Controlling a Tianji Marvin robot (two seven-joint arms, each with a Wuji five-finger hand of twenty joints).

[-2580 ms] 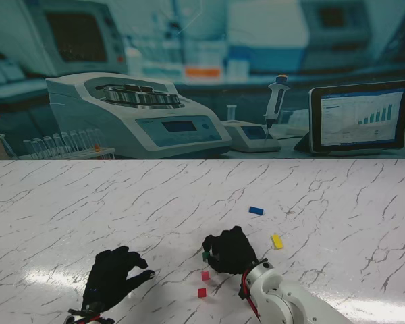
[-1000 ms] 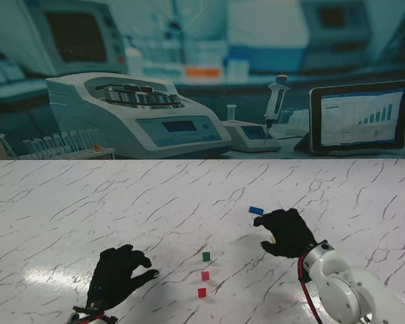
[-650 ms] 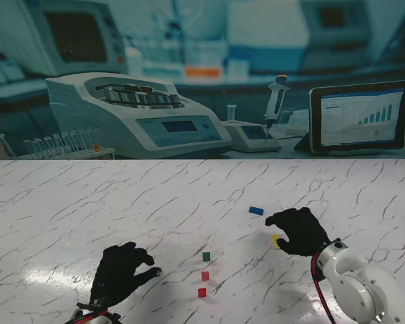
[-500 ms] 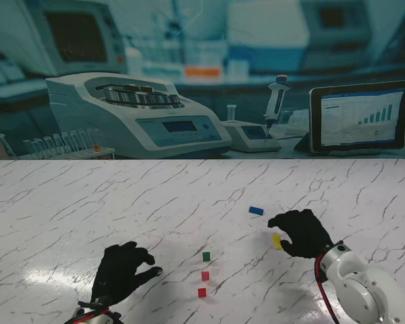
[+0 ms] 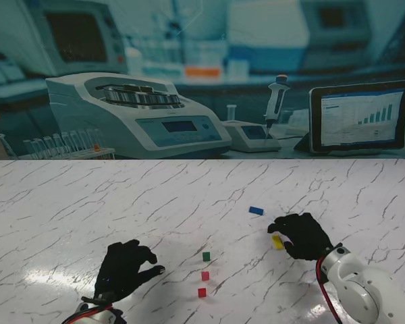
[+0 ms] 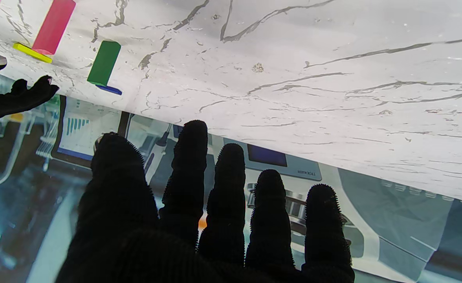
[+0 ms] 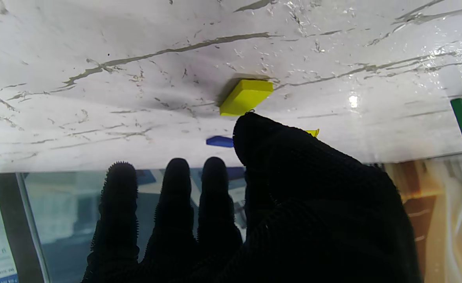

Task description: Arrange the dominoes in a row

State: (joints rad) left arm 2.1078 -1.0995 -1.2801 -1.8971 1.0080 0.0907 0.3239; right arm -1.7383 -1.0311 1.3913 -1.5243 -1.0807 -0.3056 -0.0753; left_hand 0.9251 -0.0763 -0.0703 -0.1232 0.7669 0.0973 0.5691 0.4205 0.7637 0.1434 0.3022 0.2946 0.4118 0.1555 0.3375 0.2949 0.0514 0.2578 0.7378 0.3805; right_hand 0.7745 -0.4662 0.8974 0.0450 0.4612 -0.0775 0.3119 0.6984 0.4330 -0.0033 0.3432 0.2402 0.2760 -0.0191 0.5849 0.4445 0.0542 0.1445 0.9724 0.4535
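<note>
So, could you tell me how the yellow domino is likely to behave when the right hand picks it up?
The yellow domino looks like a small rigid block, so probably stiff and light. Lying flat on the glossy marble table, it may slide rather than roll. Its low profile could make pinching awkward for the right hand.

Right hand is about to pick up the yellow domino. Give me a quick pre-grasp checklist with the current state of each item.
1. Yellow domino lying flat, apart from other pieces: ok.
2. Right hand empty with fingers apart: ok.
3. Right hand beside the yellow domino, thumb tip close to it in the right wrist view: ok; actual contact: cannot tell.
4. Row standing: green domino, pink domino and red domino upright in a line: ok.
5. Left hand open and off to the left of the row: ok.
6. Blue domino flat, farther from me, apart from the hand: ok.
</note>
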